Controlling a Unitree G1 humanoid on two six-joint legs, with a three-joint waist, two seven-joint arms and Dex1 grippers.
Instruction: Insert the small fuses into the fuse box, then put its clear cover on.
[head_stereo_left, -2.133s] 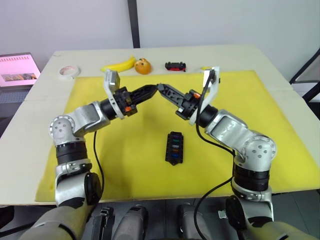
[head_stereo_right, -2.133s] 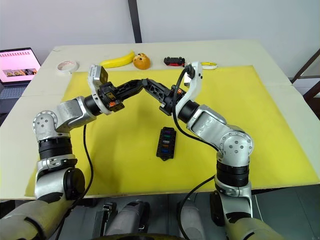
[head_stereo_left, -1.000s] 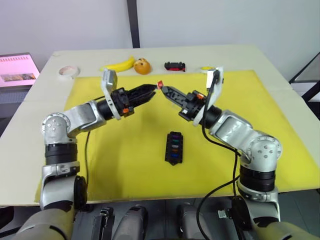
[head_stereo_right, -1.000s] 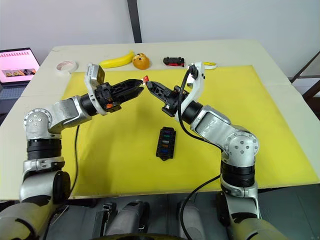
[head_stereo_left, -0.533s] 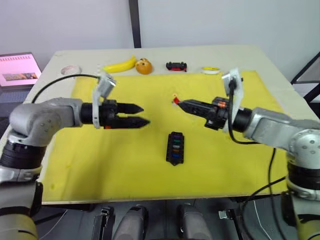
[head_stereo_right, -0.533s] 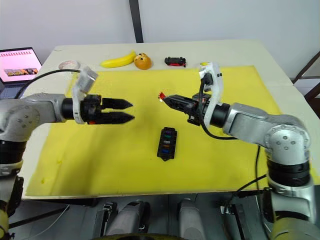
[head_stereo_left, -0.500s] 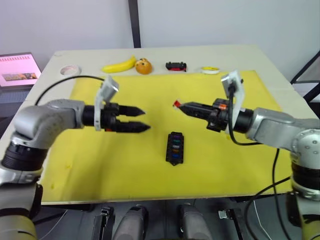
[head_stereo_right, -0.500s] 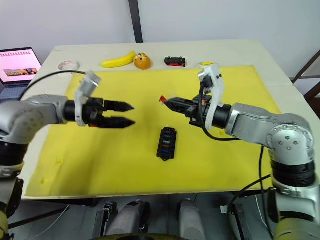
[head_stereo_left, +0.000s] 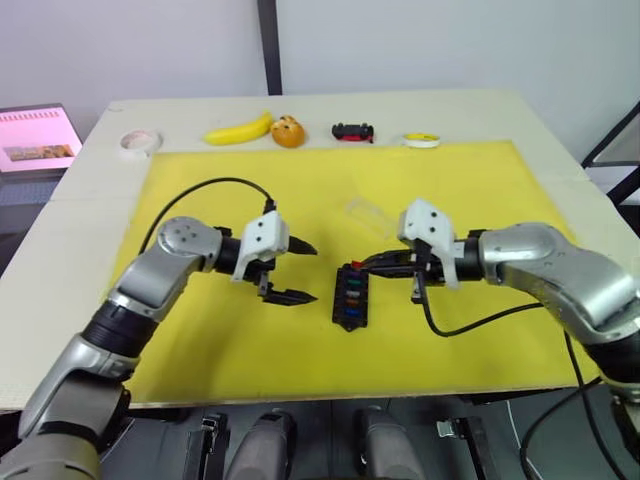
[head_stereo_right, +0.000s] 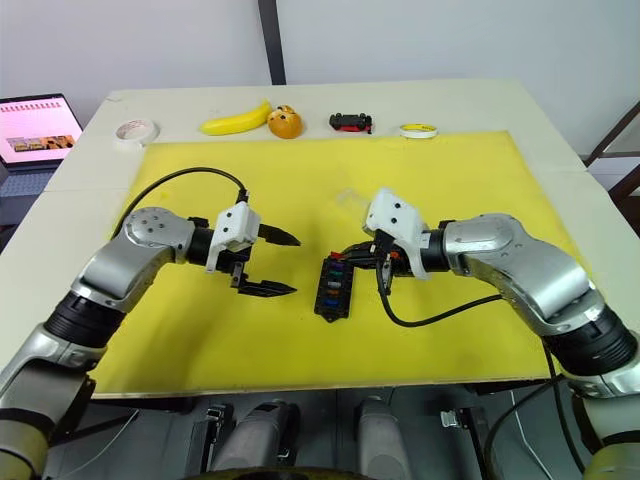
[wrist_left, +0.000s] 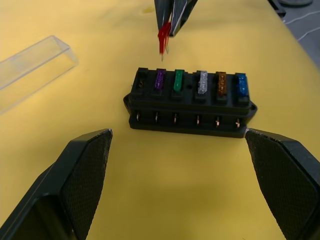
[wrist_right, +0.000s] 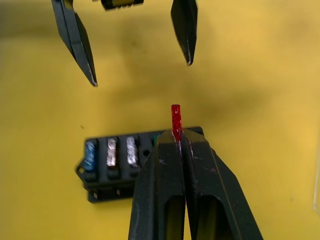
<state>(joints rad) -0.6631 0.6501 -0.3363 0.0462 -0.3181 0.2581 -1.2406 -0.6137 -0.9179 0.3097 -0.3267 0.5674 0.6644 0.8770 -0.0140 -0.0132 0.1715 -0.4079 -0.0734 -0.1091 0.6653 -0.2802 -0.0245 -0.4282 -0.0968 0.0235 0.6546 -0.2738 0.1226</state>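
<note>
A small black plastic fuse box (head_stereo_left: 349, 297) lies flat near the middle of a yellow mat (head_stereo_left: 470, 190) spread over the pale counter (head_stereo_left: 80, 200), a ribbed rectangular block with a row of slots along its top. Five of those slots carry tiny translucent fuses, seen from the left wrist as purple (wrist_left: 159, 80), green (wrist_left: 178, 81), grey (wrist_left: 202, 82), olive-brown (wrist_left: 220, 84) and blue (wrist_left: 241, 85), while the slot at the end beside the purple one stands empty. The right gripper (head_stereo_left: 362, 266), its two black fingers clenched together, pinches a red fuse (wrist_left: 163, 37) by its body and holds it just above that end of the fuse box, the thin metal prongs of the chip pointing down. The left gripper (head_stereo_left: 298, 271) hangs just beside the fuse box on the opposite side, its textured black fingers spread wide and grasping nothing. The clear cover (wrist_left: 31, 64), a nearly colourless rectangular lid with sharp, glassy edges, rests on the mat near the fuse box, on the side farther from the robot. Well beyond the fuse box, along the far edge of the counter off the mat, sit a banana (head_stereo_left: 240, 130), an orange-coloured fruit (head_stereo_left: 288, 131), a black-and-red toy car (head_stereo_left: 352, 131) and two rolls of tape (head_stereo_left: 134, 142).
</note>
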